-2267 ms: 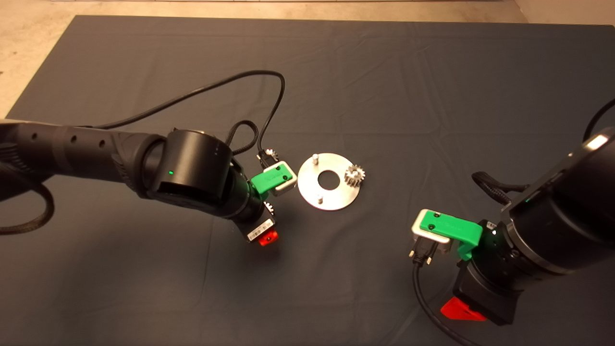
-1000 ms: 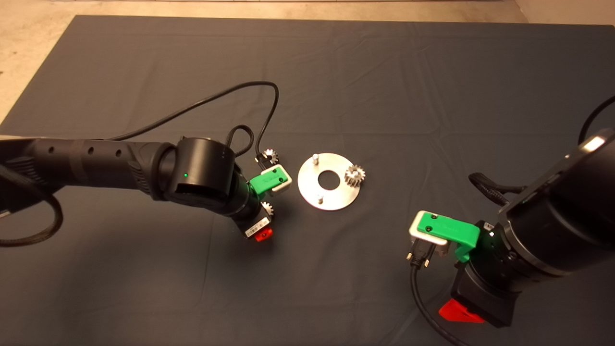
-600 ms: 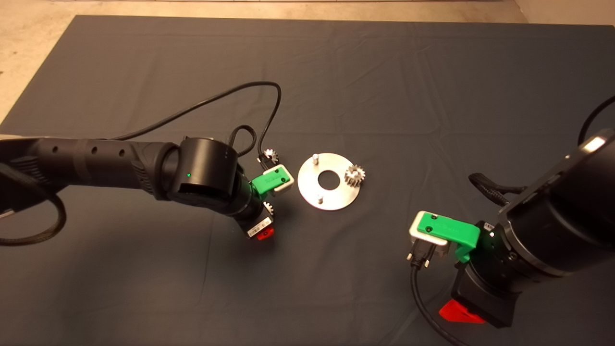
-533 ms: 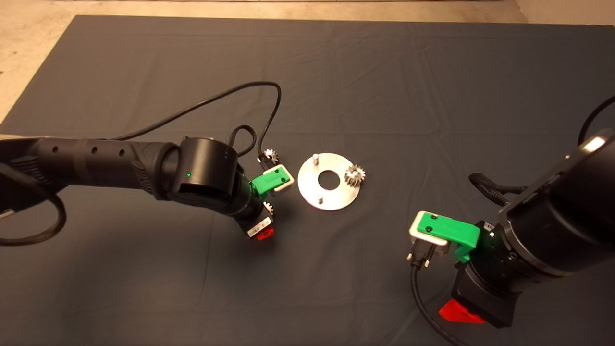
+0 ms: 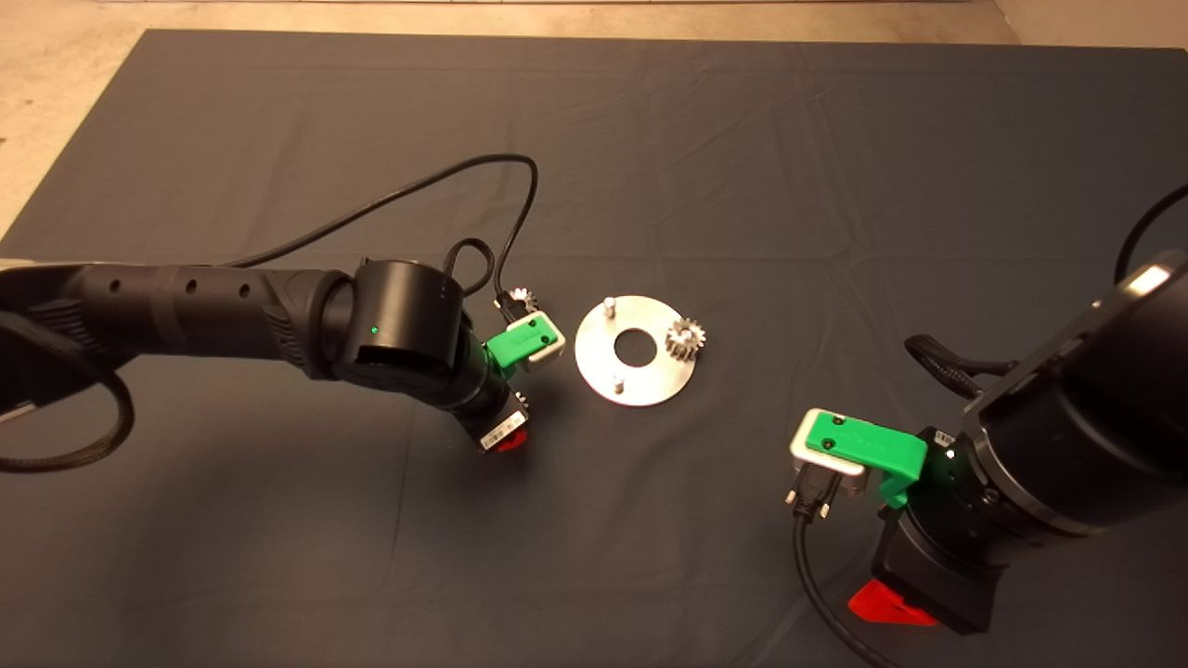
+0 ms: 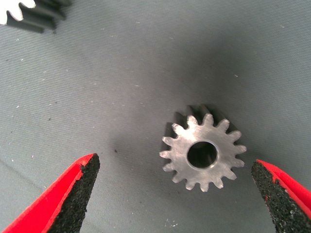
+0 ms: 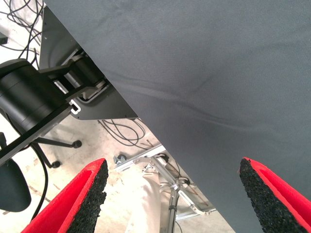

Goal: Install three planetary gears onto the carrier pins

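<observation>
Gear on plate: silver-grey, toothed, seated on the pin at the disc's right edge.
Gear between my left jaws: lying flat on the dark mat, bore facing up, not touched by either pad.
Third gear: on the mat, just left of the disc.
Bare carrier pins: two, short, upright on the round silver disc.

We can read no text, brand or number anywhere. A small white label with dark print sits on the left arm's wrist, near its red fingertip, but its characters are too small for us to make out.
</observation>
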You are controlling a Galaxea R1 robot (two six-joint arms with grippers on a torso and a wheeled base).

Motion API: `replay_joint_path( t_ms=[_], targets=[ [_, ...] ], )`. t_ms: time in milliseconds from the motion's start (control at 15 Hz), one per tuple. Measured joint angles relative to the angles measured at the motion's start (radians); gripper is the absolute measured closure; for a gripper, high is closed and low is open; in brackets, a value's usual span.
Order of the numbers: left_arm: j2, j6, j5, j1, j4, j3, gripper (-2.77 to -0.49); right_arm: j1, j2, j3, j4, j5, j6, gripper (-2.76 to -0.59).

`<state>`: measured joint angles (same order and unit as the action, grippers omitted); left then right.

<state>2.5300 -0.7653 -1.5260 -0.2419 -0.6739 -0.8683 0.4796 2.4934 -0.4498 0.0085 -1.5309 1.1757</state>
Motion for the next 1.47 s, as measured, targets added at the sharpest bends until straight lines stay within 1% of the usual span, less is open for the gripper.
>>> replay_joint_path(
  t_ms=[133, 267, 400, 467, 533, 600, 667, 867, 1067, 1133, 1267, 1467],
  targets=[
    [0.000, -0.003, 0.000, 0.001, 0.000, -0.003, -2.09, 0.000, 0.000, 0.000, 0.000, 0.000, 0.000, -2.00],
    [0.000, -0.005, 0.000, 0.001, 0.000, -0.003, -2.09, 0.000, 0.000, 0.000, 0.000, 0.000, 0.000, -2.00],
    [0.000, -0.008, 0.000, 0.001, 0.000, -0.003, -1.95, 0.000, 0.000, 0.000, 0.000, 0.000, 0.000, -2.00],
    [0.000, -0.015, 0.000, 0.001, 0.000, -0.003, -1.95, 0.000, 0.000, 0.000, 0.000, 0.000, 0.000, -2.00],
    [0.000, -0.035, 0.000, 0.001, 0.000, -0.003, -1.93, 0.000, 0.000, 0.000, 0.000, 0.000, 0.000, -2.00],
    [0.000, -0.041, 0.004, 0.001, 0.000, -0.003, -1.84, 0.000, 0.000, 0.000, 0.000, 0.000, 0.000, -2.00],
    [0.000, -0.041, 0.008, 0.001, 0.000, -0.003, -1.82, 0.000, 0.000, 0.000, 0.000, 0.000, 0.000, -2.00],
    [0.000, -0.050, 0.008, 0.001, 0.000, -0.003, -1.82, 0.000, 0.000, 0.000, 0.000, 0.000, 0.000, -2.00],
    [0.002, -0.053, 0.011, 0.001, 0.000, -0.003, -1.68, 0.000, 0.000, 0.000, 0.000, 0.000, 0.000, -2.00],
    [0.003, -0.054, 0.013, 0.001, 0.000, -0.003, -1.67, 0.000, 0.000, 0.000, 0.000, 0.000, 0.000, -2.00],
    [0.003, -0.065, 0.030, 0.001, 0.000, -0.003, -1.66, 0.000, 0.000, 0.000, 0.000, 0.000, 0.000, -2.00],
    [0.005, -0.066, 0.035, 0.001, 0.000, -0.003, -1.66, 0.000, 0.003, 0.000, 0.000, 0.000, 0.000, -2.00]
  ],
)
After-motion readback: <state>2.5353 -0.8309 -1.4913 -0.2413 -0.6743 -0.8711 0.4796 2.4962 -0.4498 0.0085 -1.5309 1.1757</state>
